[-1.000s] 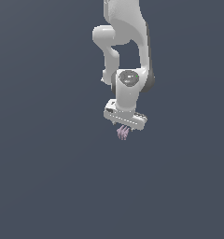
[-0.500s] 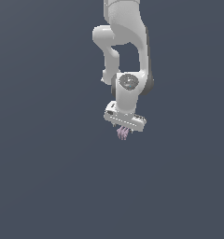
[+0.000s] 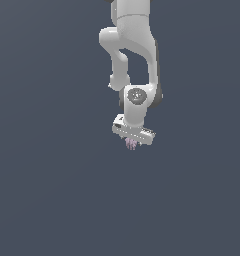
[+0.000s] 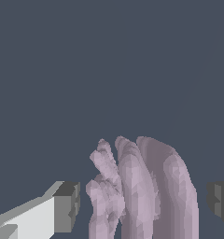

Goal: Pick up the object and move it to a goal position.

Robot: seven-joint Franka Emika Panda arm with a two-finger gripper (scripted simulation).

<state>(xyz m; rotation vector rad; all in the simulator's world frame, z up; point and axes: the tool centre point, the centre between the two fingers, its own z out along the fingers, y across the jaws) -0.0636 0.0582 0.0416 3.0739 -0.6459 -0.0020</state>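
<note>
The object (image 3: 130, 145) is a small pale purple-pink ridged clump that hangs just under the white hand in the exterior view. My gripper (image 3: 132, 142) points down and is open around it. In the wrist view the object (image 4: 146, 191) is between my two grey fingertips (image 4: 67, 205), with its long ridged lobes standing clear of both pads. My gripper (image 4: 143, 201) does not hold it yet, and the object's lower part is cut off by the frame edge.
The white arm (image 3: 134, 45) comes down from the upper edge of the exterior view. Around it there is only a uniform dark grey-blue surface, with no other objects or edges showing.
The wrist joint above the hand has sunk a little and the hand has tilted slightly. The object stays between the fingers at almost the same place, perhaps a touch higher.
</note>
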